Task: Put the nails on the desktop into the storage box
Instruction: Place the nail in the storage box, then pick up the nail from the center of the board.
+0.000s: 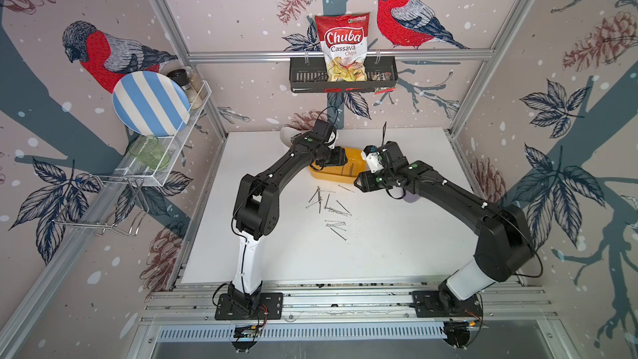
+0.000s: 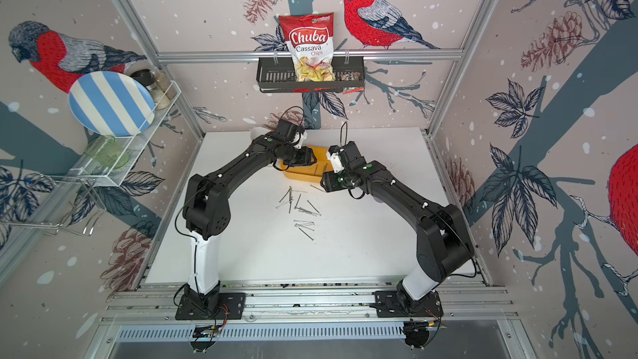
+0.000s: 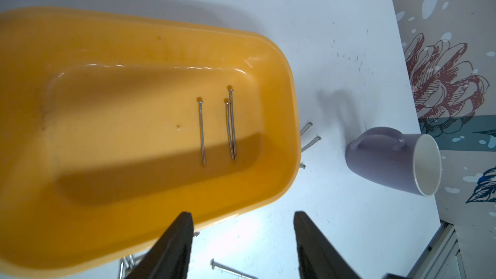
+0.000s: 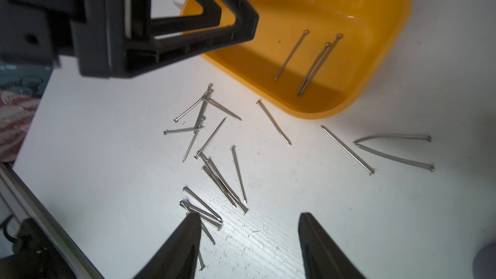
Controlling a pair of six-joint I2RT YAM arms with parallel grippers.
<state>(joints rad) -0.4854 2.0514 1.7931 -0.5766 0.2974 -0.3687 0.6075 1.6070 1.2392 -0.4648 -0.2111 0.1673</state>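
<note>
The yellow storage box (image 1: pixel 328 174) (image 2: pixel 300 173) stands at the back middle of the white desktop (image 1: pixel 397 236). Three nails (image 3: pixel 202 130) (image 4: pixel 291 55) lie on its floor. Several more nails (image 1: pixel 328 205) (image 2: pixel 300 207) (image 4: pixel 214 173) are scattered on the desktop just in front of it. My left gripper (image 3: pixel 243 213) (image 1: pixel 333 159) hangs over the box's near edge, open, with nothing between its fingers. My right gripper (image 4: pixel 250 214) (image 1: pixel 359 184) hovers to the right of the loose nails, open and empty.
A purple mug (image 3: pixel 381 159) lies on its side to the right of the box, near the desktop's edge. On the back wall a black basket (image 1: pixel 303 77) holds a chips bag. On the left wall a wire rack (image 1: pixel 179 139) carries a striped plate.
</note>
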